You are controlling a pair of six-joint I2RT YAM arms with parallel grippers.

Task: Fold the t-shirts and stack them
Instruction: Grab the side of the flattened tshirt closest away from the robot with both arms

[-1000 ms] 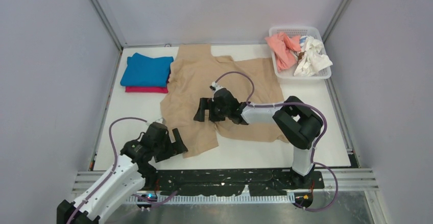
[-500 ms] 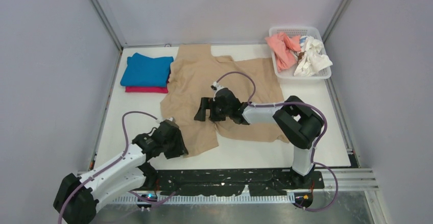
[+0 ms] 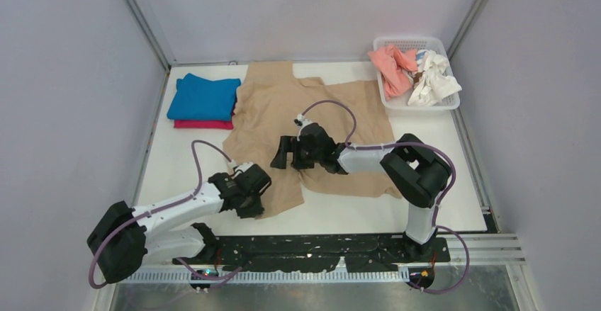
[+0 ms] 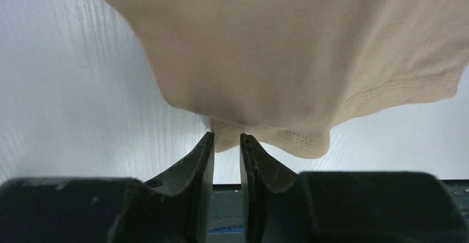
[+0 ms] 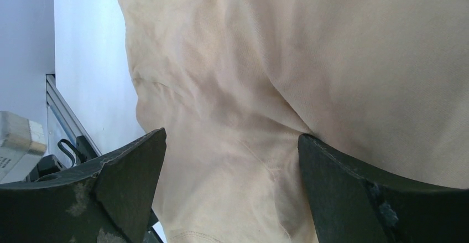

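Note:
A tan t-shirt [image 3: 319,105] lies spread, partly rumpled, across the middle of the table. At its near-left hem, my left gripper [image 3: 259,203] sits low. In the left wrist view its jaws [image 4: 227,138] stand close together, with a puckered corner of the hem [image 4: 232,139] between the tips. My right gripper [image 3: 278,154] hovers open over the shirt's middle, and the right wrist view shows its wide-apart fingers [image 5: 232,138] above wrinkled tan cloth [image 5: 332,60]. A folded blue t-shirt [image 3: 204,96] rests on a folded magenta one [image 3: 202,124] at the back left.
A white mesh basket [image 3: 386,97] at the back right holds a crumpled salmon-pink t-shirt [image 3: 392,66] and a white one [image 3: 434,77]. Grey walls close in both sides. A black rail runs along the near table edge [image 3: 319,244].
My left arm shifted slightly at the tan shirt's hem, and its jaws went from wide open to nearly closed around the cloth. The right arm stayed put.

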